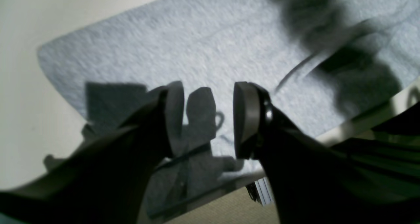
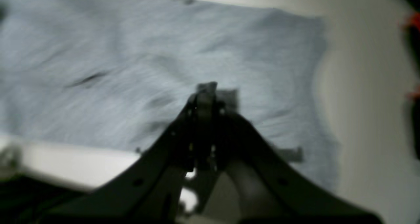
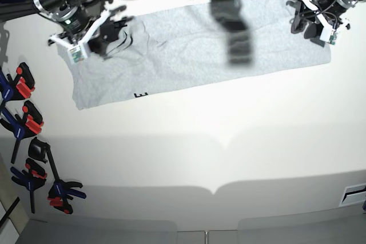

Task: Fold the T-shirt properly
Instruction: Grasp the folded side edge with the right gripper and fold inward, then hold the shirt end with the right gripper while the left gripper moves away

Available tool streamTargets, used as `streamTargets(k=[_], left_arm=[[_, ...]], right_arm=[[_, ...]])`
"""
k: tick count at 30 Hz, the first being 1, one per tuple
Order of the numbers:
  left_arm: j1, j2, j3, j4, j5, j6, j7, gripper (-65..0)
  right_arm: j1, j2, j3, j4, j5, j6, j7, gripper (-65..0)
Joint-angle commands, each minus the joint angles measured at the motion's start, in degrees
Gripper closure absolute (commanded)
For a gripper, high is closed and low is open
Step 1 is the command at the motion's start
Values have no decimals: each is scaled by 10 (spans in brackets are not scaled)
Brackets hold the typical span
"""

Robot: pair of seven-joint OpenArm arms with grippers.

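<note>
Left wrist: my left fingers (image 1: 208, 119) are apart, over one T-shirt (image 1: 203, 50). Right wrist: my right fingers (image 2: 206, 92) are pressed together, nothing in them. Base: one shirt spread across the worktop's (image 3: 200, 152) far edge, several clamps (image 3: 28, 141) along the side.

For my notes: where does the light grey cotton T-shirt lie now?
In the base view, the light grey cotton T-shirt lies spread along the white table's far edge, between both grippers.
</note>
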Motion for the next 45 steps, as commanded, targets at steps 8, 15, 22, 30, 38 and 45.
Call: streamTargets(k=[8, 15, 22, 30, 38, 45], left_arm=[[2, -8, -4, 7, 70, -1, -9, -233], [2, -8, -4, 7, 33, -1, -19, -233], [2, -8, -4, 7, 33, -1, -24, -233], [2, -8, -4, 7, 33, -1, -24, -233], [2, -8, -4, 7, 33, -1, -24, -233], [2, -8, -4, 7, 33, -1, -24, -233]], right_arm=[[-43, 8, 6, 11, 43, 18, -47, 0], [-38, 8, 6, 11, 43, 18, 37, 0], [53, 5, 6, 10, 49, -78, 73, 0], [146, -39, 6, 3, 6, -132, 64, 0], [152, -72, 6, -70, -34, -132, 66, 0], [185, -72, 6, -186, -99, -132, 120, 0]])
